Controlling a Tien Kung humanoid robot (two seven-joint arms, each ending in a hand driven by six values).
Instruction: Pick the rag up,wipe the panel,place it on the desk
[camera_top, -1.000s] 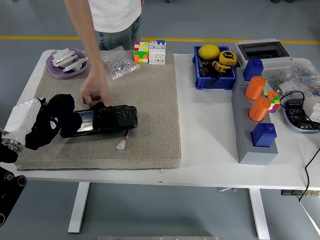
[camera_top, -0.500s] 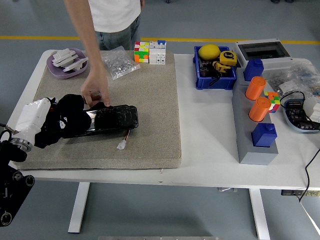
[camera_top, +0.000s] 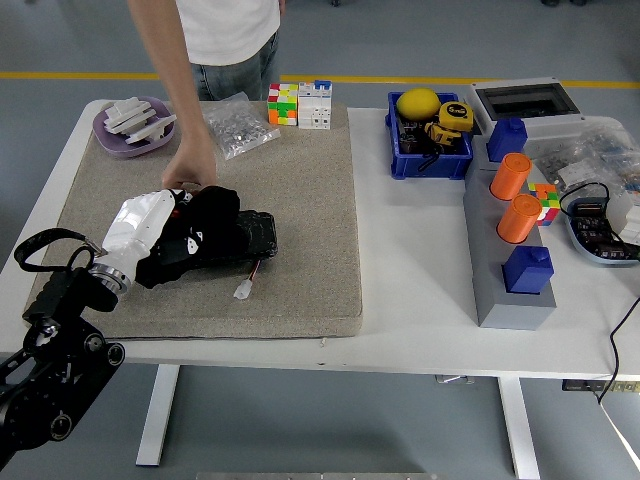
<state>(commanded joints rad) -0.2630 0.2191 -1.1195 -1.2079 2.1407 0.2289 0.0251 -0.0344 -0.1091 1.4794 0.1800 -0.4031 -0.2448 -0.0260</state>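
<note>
My left hand (camera_top: 165, 232) lies on the black panel (camera_top: 225, 243), fingers (camera_top: 205, 212) wrapped in the black rag (camera_top: 195, 228) and curled onto it, the cloth bunched up over the panel's left half. Rag and panel are both black, so the exact edge between them is hard to make out (the glossy right end of the panel is the only bare part I can see clearly). The panel lies lengthwise on the grey mat (camera_top: 300, 180) that covers the left part of the white bench (camera_top: 420, 260). A thin lead with a small white connector (camera_top: 243, 291) trails from the panel's near edge onto the mat.

A person stands at the far side; the person's hand (camera_top: 190, 165) rests at the panel's far edge, just beside my fingers, touching or nearly touching the rag.

My right arm does not show.

Elsewhere: purple dish (camera_top: 132, 125) at the mat's far left corner, blue bin (camera_top: 428, 140) well apart to the right.
</note>
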